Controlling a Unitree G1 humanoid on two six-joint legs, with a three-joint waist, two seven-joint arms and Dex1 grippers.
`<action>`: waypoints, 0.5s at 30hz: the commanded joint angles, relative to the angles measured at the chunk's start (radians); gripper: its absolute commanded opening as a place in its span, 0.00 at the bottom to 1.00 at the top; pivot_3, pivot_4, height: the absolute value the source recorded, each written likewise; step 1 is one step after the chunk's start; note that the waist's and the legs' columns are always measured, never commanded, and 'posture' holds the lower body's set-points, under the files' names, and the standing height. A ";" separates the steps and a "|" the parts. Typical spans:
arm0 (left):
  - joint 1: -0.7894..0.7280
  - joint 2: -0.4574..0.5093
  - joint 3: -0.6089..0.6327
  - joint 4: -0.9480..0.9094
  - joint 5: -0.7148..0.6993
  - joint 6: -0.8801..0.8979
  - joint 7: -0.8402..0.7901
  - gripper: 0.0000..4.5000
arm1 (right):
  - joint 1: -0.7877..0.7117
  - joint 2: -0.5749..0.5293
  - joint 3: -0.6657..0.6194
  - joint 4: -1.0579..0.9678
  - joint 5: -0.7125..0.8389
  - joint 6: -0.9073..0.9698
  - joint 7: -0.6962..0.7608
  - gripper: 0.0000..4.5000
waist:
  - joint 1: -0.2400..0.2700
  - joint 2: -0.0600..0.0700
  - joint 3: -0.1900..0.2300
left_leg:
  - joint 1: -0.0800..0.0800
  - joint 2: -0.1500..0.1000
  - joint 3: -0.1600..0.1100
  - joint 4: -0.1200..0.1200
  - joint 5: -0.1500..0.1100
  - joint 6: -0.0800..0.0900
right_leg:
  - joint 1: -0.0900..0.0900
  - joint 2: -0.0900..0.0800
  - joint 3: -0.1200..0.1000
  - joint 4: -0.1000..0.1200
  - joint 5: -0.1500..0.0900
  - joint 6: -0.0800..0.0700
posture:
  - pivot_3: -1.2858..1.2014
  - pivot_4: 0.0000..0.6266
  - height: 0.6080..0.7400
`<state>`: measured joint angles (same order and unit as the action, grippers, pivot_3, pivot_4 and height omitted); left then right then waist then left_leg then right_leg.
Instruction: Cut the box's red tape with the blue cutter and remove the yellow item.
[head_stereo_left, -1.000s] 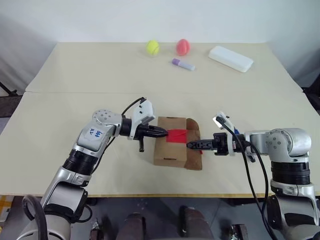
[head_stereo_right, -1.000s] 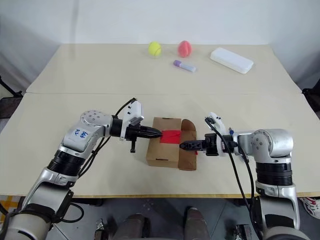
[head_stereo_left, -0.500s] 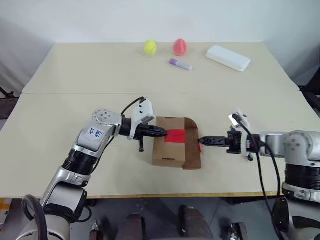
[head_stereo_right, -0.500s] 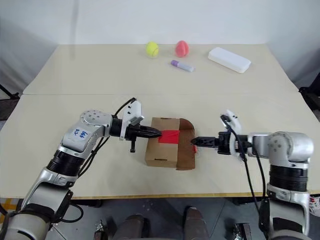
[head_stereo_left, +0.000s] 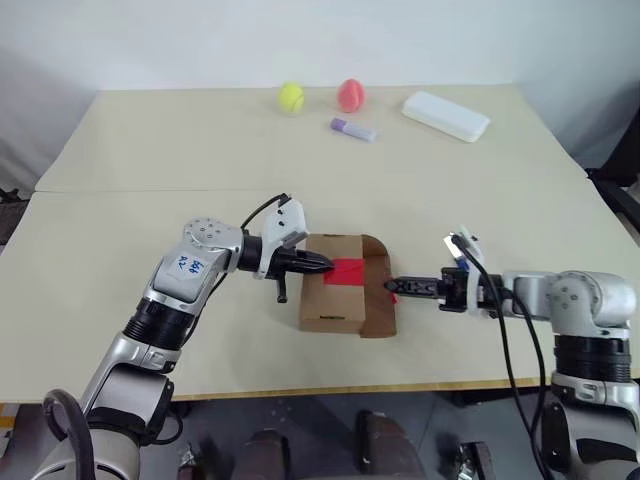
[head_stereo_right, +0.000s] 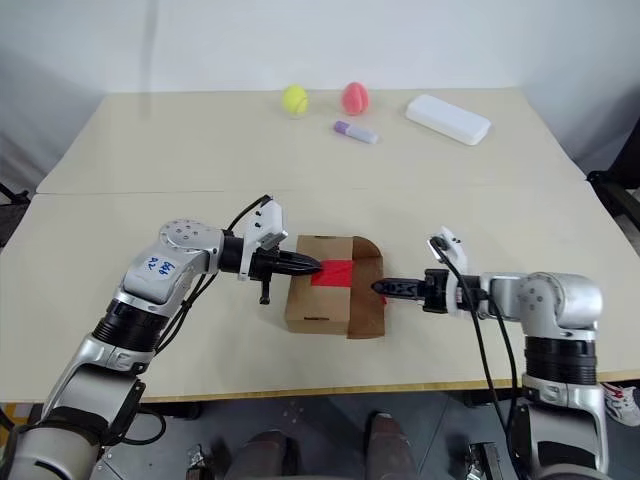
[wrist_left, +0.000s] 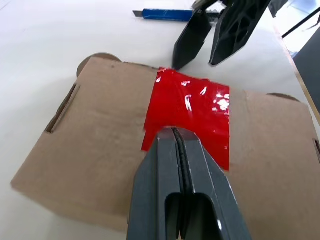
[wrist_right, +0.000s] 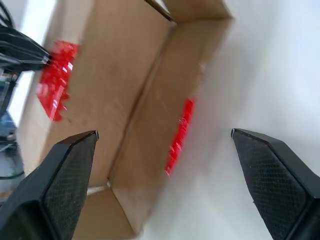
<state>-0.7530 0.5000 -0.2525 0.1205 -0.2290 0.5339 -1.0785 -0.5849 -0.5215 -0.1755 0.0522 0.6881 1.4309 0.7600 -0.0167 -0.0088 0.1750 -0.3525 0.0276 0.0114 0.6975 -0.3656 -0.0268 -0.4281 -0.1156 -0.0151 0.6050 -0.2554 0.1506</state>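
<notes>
Box (head_stereo_left: 345, 296) sits near the front of the table (head_stereo_left: 150, 190) in our head views, red tape (head_stereo_left: 352, 271) on top. Our left gripper (head_stereo_left: 322, 265) rests its tip at the tape's edge; our right gripper (head_stereo_left: 392, 287) points at the box's open flap end.

Left wrist view: our fingers (wrist_left: 170, 165) are pressed together on the tape, holding nothing, and the blue cutter (wrist_left: 167, 14) lies on the table behind the box.

Right wrist view: our fingers (wrist_right: 67, 165) spread wide, empty, the box between them.
</notes>
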 joint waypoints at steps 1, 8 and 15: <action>0.005 0.004 -0.007 -0.026 0.012 0.011 0.008 0.00 | 0.002 0.032 0.081 0.050 0.008 -0.006 0.023 0.99 | -0.005 0.000 0.000 | 0.000 0.000 0.000 0.000 0.000 0.000 | 0.000 0.000 0.000 0.000 0.000 0.000 | 0.52 0.24 1.00; 0.006 0.001 -0.006 -0.027 0.011 0.014 0.016 0.00 | -0.022 0.066 0.146 0.061 0.013 -0.011 0.040 0.99 | -0.012 0.000 0.000 | 0.000 0.000 -0.001 0.000 -0.001 0.002 | 0.000 0.000 0.000 0.001 0.000 0.000 | 0.52 0.24 1.00; 0.009 0.005 -0.004 -0.018 0.013 0.009 0.016 0.00 | -0.023 0.078 0.164 0.059 0.003 -0.029 0.037 0.99 | -0.013 0.000 0.000 | 0.001 0.000 -0.001 -0.001 -0.001 0.002 | 0.000 0.000 0.000 0.001 0.000 0.000 | 0.52 0.24 1.00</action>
<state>-0.7526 0.5004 -0.2518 0.1115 -0.2285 0.5435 -1.0659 -0.6304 -0.4719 -0.0816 0.0963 0.6889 1.3819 0.7967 -0.0297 -0.0087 0.1750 -0.3519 0.0281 0.0109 0.6968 -0.3669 -0.0245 -0.4283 -0.1151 -0.0152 0.6056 -0.2554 0.1505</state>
